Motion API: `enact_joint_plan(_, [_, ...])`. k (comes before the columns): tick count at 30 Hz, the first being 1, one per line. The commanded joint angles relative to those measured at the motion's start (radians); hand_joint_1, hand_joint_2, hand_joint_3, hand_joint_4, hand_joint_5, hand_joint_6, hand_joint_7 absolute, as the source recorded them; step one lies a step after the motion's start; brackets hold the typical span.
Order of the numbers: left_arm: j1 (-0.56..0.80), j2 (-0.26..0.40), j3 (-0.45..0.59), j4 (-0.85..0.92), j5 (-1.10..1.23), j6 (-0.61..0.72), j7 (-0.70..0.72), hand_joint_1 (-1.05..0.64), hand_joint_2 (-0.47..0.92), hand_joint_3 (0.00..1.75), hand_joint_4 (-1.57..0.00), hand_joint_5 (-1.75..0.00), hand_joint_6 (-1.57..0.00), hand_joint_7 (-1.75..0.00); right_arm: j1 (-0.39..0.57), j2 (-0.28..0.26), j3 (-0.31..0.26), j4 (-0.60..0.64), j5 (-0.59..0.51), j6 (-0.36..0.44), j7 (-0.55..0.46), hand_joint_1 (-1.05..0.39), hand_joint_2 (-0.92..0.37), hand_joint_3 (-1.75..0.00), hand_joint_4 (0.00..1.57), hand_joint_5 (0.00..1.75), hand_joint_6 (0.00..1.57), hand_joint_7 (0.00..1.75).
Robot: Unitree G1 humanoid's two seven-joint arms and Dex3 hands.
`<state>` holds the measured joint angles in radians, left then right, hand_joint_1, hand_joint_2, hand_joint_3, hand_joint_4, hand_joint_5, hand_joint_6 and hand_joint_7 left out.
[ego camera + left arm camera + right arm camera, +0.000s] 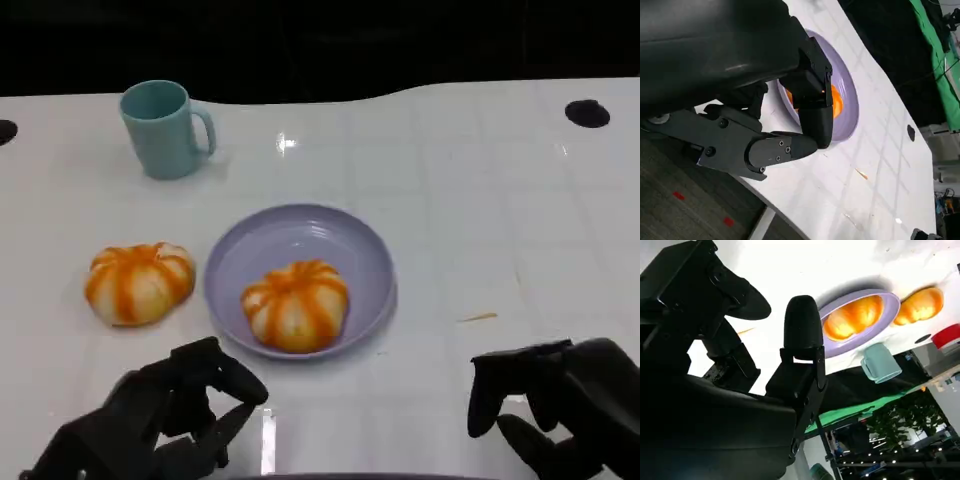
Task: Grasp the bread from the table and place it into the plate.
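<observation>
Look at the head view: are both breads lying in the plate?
No. One bread lies in the plate; the other bread rests on the table beside it.

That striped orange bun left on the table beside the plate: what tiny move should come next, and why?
Probably the left hand should reach forward toward the orange-striped round bun on the white table. It lies just left of the lilac plate, which already holds another striped bun, and both hands hold nothing.

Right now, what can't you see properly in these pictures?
- Head view: the left hand and right hand are cut off by the bottom edge.
- Left wrist view: the bread in the plate is mostly hidden behind the fingers.
- Head view: inside the cup, hidden by its wall.
</observation>
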<state>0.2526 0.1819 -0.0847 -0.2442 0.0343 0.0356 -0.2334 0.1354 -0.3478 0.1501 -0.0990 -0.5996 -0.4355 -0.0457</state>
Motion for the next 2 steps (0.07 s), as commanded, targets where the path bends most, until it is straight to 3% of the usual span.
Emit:
enact_joint_plan(1, [-0.003,0.012,0.01,0.006,-0.004,-0.01,-0.003,-0.33,0.9,0.46,-0.73,-1.75,-0.65,-1.26,-0.003,-0.003,-0.004,-0.003,0.008,0.008,-0.005,0.05,-0.13,-1.37,1.02,1.75,0.94,1.26])
enact_joint_plan(2, [-0.002,0.012,0.009,0.004,-0.004,-0.01,-0.003,-0.33,0.9,0.46,-0.73,-1.75,-0.65,-1.26,-0.003,-0.003,-0.004,-0.005,0.009,0.007,-0.006,0.05,-0.13,-1.36,1.02,1.75,0.95,1.25])
